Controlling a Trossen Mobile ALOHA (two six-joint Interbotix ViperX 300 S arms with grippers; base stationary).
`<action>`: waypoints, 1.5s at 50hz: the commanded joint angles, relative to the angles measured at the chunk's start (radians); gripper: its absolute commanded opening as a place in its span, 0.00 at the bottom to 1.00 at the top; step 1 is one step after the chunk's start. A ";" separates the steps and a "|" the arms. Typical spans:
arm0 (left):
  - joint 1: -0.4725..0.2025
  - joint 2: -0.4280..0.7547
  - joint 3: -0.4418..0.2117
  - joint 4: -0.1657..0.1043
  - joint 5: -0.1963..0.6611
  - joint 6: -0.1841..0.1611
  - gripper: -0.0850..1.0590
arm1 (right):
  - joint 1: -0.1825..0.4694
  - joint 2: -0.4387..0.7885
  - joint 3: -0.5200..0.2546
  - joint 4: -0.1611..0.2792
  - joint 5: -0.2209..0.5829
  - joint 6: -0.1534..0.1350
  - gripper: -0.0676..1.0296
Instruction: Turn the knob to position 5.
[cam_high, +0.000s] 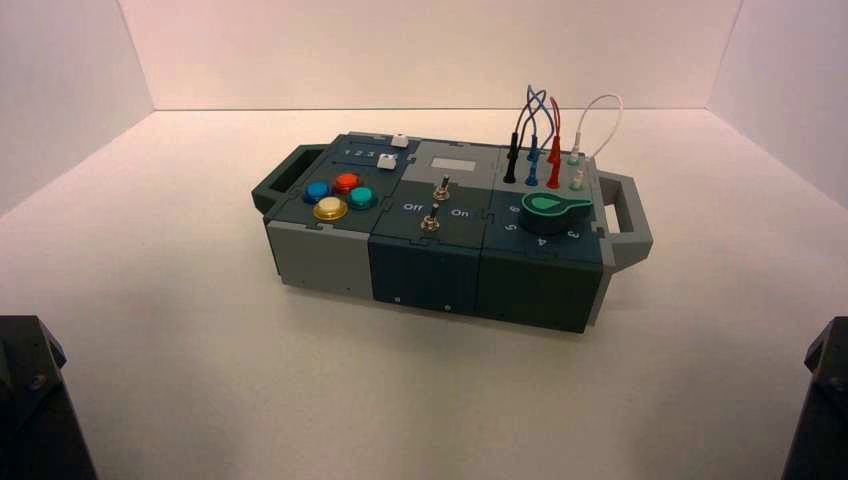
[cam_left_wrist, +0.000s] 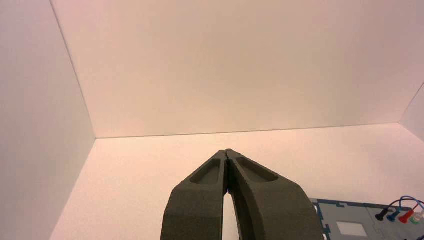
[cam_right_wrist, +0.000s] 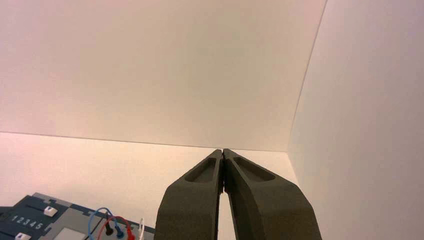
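High view: both arms sat parked at the near corners, the box well ahead.
Bare white floor lay open all round the box (cam_high: 330, 262). Left gripper (cam_left_wrist: 227, 151) and right gripper (cam_right_wrist: 222, 151) had their matte dark fingers pressed together, empty. Farther off, the green teardrop knob (cam_high: 553, 209) sat on the box's right end, untouched, with digit 5 (cam_high: 512, 228) just beside it.
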 joint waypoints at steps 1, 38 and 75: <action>-0.003 0.003 -0.015 0.003 0.000 0.006 0.05 | -0.003 0.012 -0.014 0.005 -0.006 0.002 0.04; -0.318 0.287 -0.067 0.005 0.029 0.106 0.05 | 0.018 0.055 -0.026 0.023 0.026 0.002 0.04; -0.595 0.607 -0.229 -0.046 0.213 0.250 0.05 | 0.017 0.126 -0.054 0.048 0.067 0.000 0.04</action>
